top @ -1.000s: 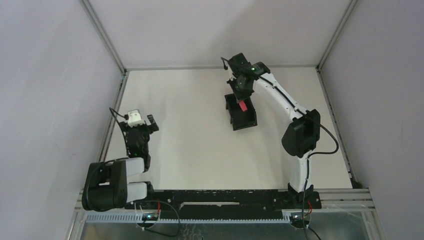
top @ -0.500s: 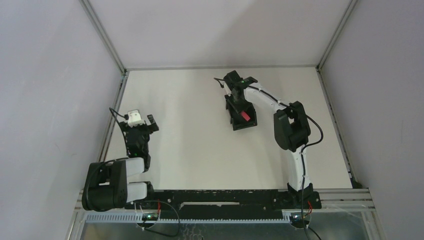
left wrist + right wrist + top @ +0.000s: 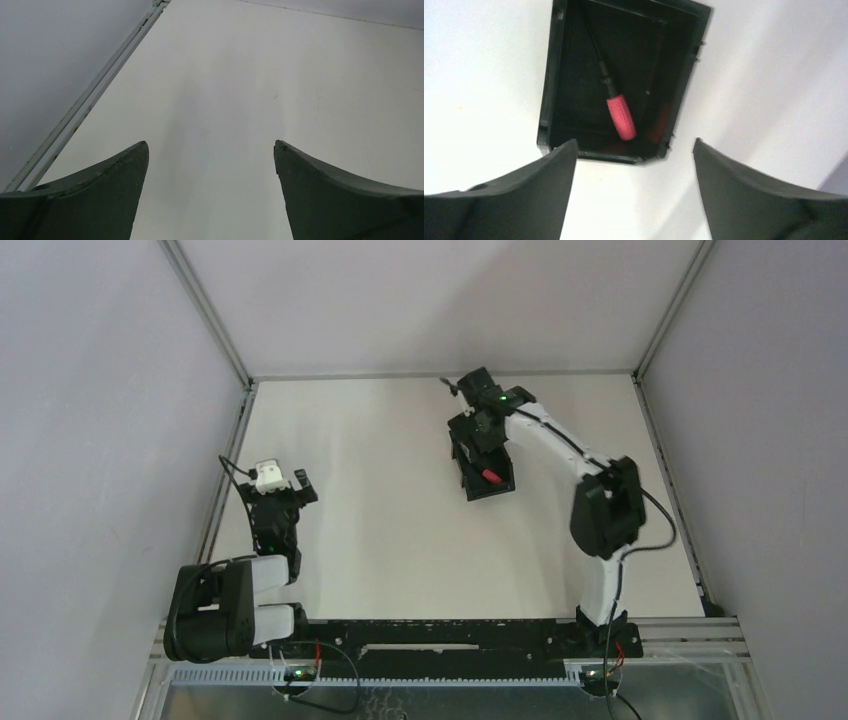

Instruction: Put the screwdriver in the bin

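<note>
Right pincer (image 3: pixel 634 145) is hanging open, empty; screwdriver (image 3: pixel 620 116) is lying lengthwise inside bin (image 3: pixel 549 90), just ahead.

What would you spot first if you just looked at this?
The bright red-pink screwdriver jumps out, lying loose inside the black bin on the far half of the white table. The right gripper hangs just above it, open and empty. The left gripper sits open near the table's left edge.
</note>
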`<state>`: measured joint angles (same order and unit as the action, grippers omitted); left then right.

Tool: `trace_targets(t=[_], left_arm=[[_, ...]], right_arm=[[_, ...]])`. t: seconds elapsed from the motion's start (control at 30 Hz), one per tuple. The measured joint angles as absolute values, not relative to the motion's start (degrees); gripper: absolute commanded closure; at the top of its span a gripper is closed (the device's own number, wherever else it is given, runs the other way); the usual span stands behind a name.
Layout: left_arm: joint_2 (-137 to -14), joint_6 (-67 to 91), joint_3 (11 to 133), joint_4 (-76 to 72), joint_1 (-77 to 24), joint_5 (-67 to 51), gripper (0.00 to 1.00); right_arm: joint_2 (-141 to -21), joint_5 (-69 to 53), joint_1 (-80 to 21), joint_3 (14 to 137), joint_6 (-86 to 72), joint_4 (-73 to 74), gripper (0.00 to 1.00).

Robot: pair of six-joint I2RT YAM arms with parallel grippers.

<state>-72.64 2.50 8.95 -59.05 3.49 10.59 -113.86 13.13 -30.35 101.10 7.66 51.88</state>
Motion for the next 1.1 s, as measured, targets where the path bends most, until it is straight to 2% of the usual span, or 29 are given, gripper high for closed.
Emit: trace_targets(t=[0.2,0.47,0.83,1.1], left_arm=[[-72.62,2.5,8.95,-59.05,3.49,10.59,0.0],[-72.64,2.5,8.95,-59.05,3.49,10.59,0.0],[-72.62,2.5,8.95,-59.05,3.49,10.59,0.0],[-72.64,2.5,8.95,-59.05,3.49,10.59,0.0]], right_arm=[[-93.47,11.57,-29.71,91.02,4.03,46.37,0.0],[-66.3,7.11,-27.73,65.58,-2.66,33.06,0.0],[-41.54,12.51,-26.85,33.65,-14.31,21.89,0.0],[-32.21,15.2,-26.59,23.24,-19.0,17.56,0.0]])
